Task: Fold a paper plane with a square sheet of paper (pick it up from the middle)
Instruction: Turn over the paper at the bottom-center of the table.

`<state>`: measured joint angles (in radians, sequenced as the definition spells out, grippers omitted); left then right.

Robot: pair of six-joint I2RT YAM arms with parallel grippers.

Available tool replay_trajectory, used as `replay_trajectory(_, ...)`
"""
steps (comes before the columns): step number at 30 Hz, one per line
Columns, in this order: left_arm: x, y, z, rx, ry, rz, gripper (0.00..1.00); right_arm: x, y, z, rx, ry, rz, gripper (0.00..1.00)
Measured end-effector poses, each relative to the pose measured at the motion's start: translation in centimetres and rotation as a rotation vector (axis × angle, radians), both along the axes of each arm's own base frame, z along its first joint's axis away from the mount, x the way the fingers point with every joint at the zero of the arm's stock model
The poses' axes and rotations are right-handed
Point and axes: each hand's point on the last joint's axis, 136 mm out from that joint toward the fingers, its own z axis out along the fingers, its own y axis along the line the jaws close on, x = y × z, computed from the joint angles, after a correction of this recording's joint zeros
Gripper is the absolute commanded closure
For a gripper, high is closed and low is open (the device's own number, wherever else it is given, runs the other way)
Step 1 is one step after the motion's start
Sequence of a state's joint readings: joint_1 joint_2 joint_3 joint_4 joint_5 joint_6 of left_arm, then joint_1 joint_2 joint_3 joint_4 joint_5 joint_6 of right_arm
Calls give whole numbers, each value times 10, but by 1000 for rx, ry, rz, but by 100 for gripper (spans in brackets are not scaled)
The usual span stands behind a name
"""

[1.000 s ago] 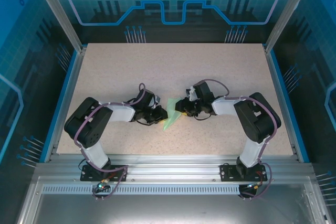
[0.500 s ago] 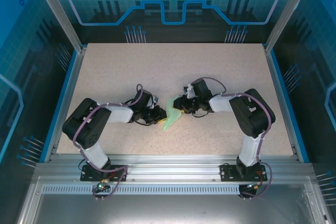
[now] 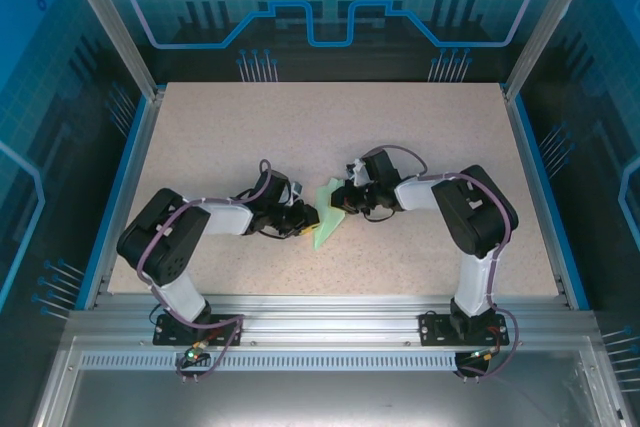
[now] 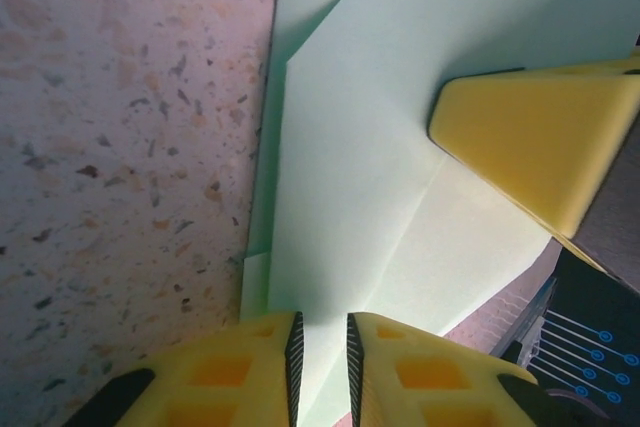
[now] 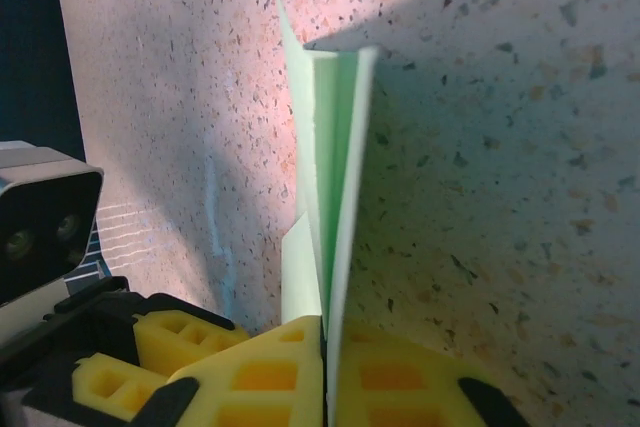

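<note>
The paper plane [image 3: 327,214] is a pale mint-green folded dart in the middle of the table, between the two grippers. In the right wrist view the paper plane [image 5: 331,157] stands on edge, layers pressed together, and my right gripper [image 5: 326,357] is shut on its near end. In the left wrist view the paper plane [image 4: 390,157] shows a broad flap with a crease. My left gripper [image 4: 320,352] has its fingers a narrow gap apart at the flap's edge, with paper showing in the gap. From above, the left gripper [image 3: 306,219] touches the plane's left side and the right gripper [image 3: 342,203] its right.
The speckled beige table [image 3: 330,127] has blue rails along its left and right sides. The right gripper's yellow finger [image 4: 535,132] rests on the paper close to my left fingers. The left gripper's body [image 5: 120,357] sits just left of the right fingers.
The right arm has swung its elbow leftward and its gripper has carried the paper slightly up and left. The left gripper has risen a little.
</note>
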<state>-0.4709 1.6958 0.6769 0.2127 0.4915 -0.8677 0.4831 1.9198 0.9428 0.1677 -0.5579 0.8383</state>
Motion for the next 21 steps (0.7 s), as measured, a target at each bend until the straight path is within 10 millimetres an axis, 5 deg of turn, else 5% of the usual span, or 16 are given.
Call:
replay_trajectory(6,-3,10,26,5,-66,40,61,-8,-19,16,-120,-33,6,96)
replay_trajectory(12,2,37,81,59,-245,146,57,2,-60,83,-413,-226,-35,93)
replay_trajectory(16,-1,60,97,129,-311,220,56,3,-92,118,-746,-313,-65,92)
replay_trajectory(21,-12,86,89,226,-308,286,56,-14,-118,102,-1147,-275,20,91)
